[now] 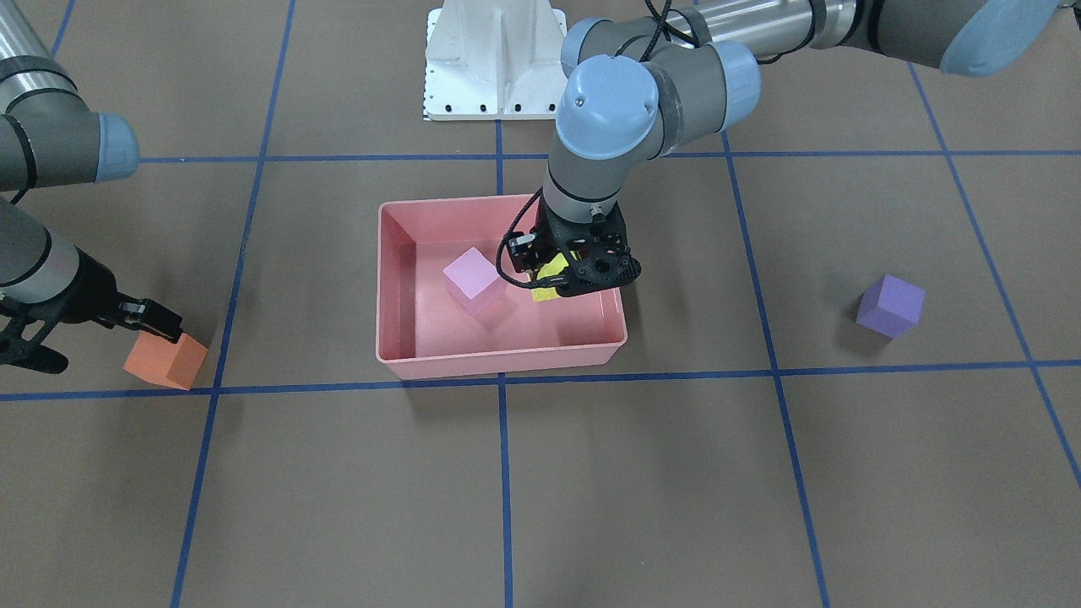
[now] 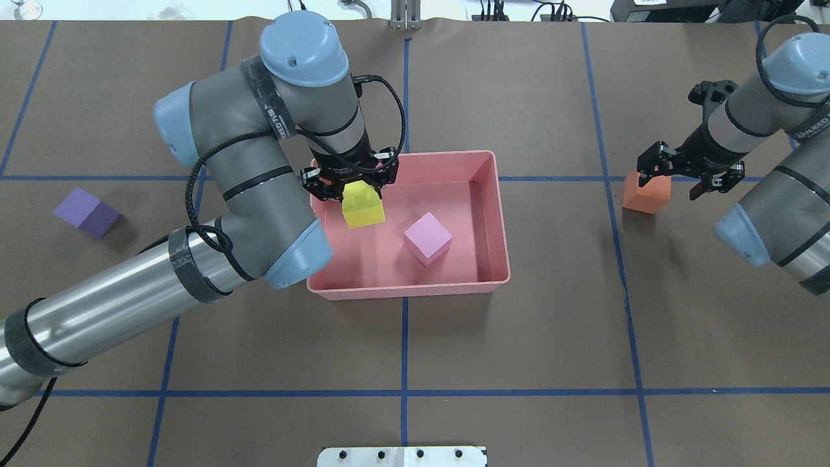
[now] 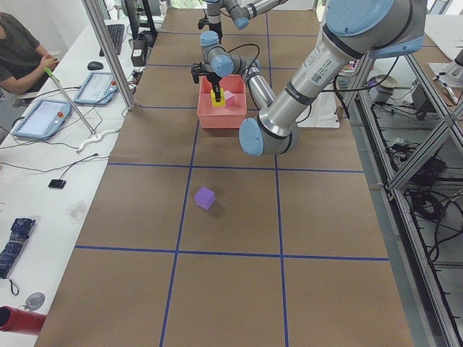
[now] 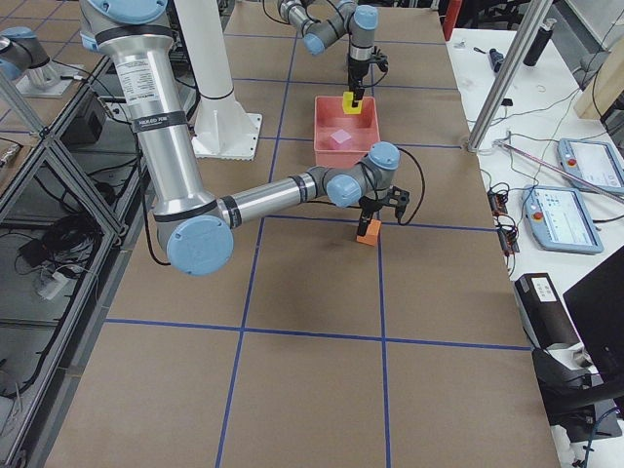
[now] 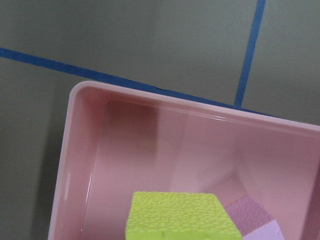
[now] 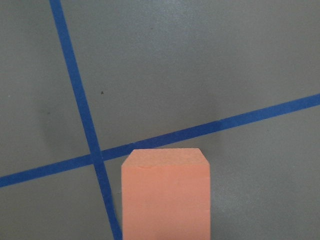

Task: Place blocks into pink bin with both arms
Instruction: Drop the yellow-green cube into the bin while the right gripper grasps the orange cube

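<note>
Status: 1 of 4 done, second close.

- Light pink block (image 2: pixel 427 239) sat on the floor of the pink bin (image 2: pixel 408 290), near the middle. That one counted as placed.
- Yellow block (image 2: pixel 363 205) was clamped in the left gripper (image 2: pixel 353 185), jaws narrowed onto its sides. It hung within the bin's outline by the corner on the left arm's side and looked clear of the floor. It was not yet released; opening the jaws would probably finish it.
- Orange block (image 2: pixel 646 192) was outside the bin on the right arm's side, well apart from it and apparently resting on the table. The right gripper (image 2: pixel 677 174) was over it, and the wrist view had the block centred under the tool. Could not tell whether the jaws had clamped it or not. Lift, carry and drop all remained.
- Purple block (image 2: pixel 86 211) lay alone on the left arm's side, well apart from the bin, with no gripper near it. It was likely the left arm's job once the yellow was dropped.

Surface: table (image 2: pixel 519 363) covered in matte brown sheet, gridded with blue tape (image 2: pixel 404 350). White pedestal base (image 1: pixel 494 59) stood at the robot's end.

Room: lab setting. A white bench ran along the far side with tablet-style pendants (image 3: pixel 40 119) and cables, and a seated person (image 3: pixel 22 50) was at it. Aluminium frame posts stood by the table edges, with more cabling on the floor behind the robot.
</note>
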Motion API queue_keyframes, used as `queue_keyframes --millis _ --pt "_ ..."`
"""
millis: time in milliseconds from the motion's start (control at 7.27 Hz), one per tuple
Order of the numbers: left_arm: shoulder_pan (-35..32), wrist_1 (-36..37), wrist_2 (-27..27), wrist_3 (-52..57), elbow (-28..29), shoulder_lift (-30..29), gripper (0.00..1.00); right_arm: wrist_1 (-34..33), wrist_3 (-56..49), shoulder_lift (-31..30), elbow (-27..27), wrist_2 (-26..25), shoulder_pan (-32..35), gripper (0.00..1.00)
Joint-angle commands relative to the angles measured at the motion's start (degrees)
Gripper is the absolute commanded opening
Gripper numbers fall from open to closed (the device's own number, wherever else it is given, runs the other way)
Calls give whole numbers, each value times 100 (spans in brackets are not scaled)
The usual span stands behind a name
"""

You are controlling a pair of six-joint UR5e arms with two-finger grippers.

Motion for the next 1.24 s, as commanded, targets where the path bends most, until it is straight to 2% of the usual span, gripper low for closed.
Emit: queue_keyframes --millis 0,275,413,550,688,825,963,1101 --pt "148 -4 79 17 -1 66 49 0 4 51 -80 -199 -127 99" --pt "201 -4 350 35 -27 93 80 26 -5 95 -150 -236 -146 99" --pt "201 -4 360 35 -36 93 81 409 4 78 -386 -236 -146 99" --pt "201 -4 360 35 -44 84 81 1083 21 95 -875 -227 -155 99" --pt "201 -4 369 35 -53 84 81 1325 135 173 -1011 -227 -163 99" --pt "201 -4 369 35 -62 84 81 1327 214 209 -1012 -227 -198 92" --pt "184 -4 369 53 -97 93 81 1345 206 209 -1003 -218 -199 29" --pt "88 40 352 140 -393 197 81 1345 198 218 -1003 -183 -190 0"
